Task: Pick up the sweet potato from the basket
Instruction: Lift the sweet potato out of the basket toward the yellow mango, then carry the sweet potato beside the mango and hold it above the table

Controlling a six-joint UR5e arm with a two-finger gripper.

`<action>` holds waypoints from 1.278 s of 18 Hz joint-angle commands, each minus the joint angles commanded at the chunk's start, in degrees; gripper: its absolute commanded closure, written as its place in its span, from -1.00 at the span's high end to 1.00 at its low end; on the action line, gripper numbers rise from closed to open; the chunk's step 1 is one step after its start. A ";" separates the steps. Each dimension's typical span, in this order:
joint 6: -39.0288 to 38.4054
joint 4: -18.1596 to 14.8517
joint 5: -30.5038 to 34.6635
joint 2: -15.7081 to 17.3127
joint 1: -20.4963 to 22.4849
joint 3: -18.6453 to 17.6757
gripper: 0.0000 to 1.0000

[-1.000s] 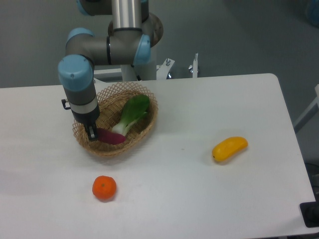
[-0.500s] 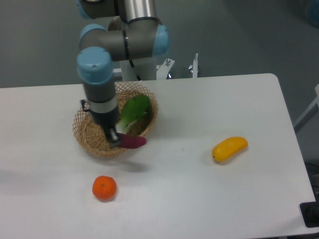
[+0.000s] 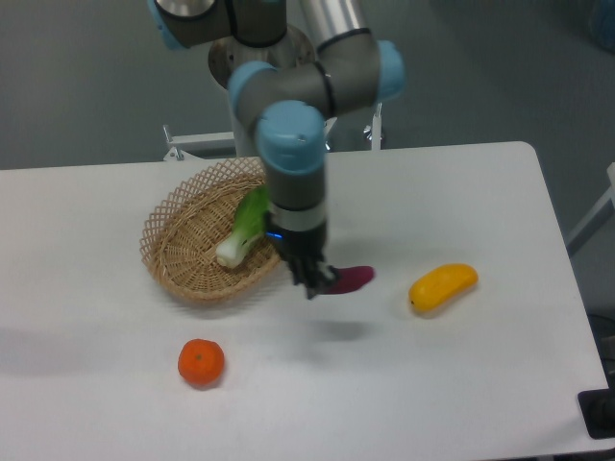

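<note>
Nearest to us, we are seeing an orange sitting on the white table, well apart from everything else. Further back, we are looking at the gripper, which is pointing down and hanging just right of the basket. Its jaws are closing tight around the left end of the sweet potato, so the tuber is sticking out to the right of the fingers, clear of the basket rim and raised above the table, with a soft shadow lying below it. We are reading its long axis as running roughly left to right, the free tapered end pointing toward the yellow fruit and tilting slightly upward. The fruit is lying on the table near that tip, not touching it. In the basket, a green-and-white leafy vegetable is resting alone, white stem toward us. Behind, the arm is rising from its base at the table's far edge.
</note>
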 joint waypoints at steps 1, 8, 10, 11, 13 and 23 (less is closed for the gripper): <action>0.09 0.00 -0.08 0.00 1.14 0.44 -0.28; 3.78 -0.18 -0.70 -2.64 6.86 3.43 -0.30; 3.87 -0.26 -0.35 -3.52 6.95 4.48 -0.30; 3.87 -0.26 -0.26 -4.04 7.04 5.19 -0.29; 4.04 -0.35 -0.87 -4.40 7.74 5.89 -0.29; 5.89 -0.35 -0.44 -6.51 8.54 9.50 -0.29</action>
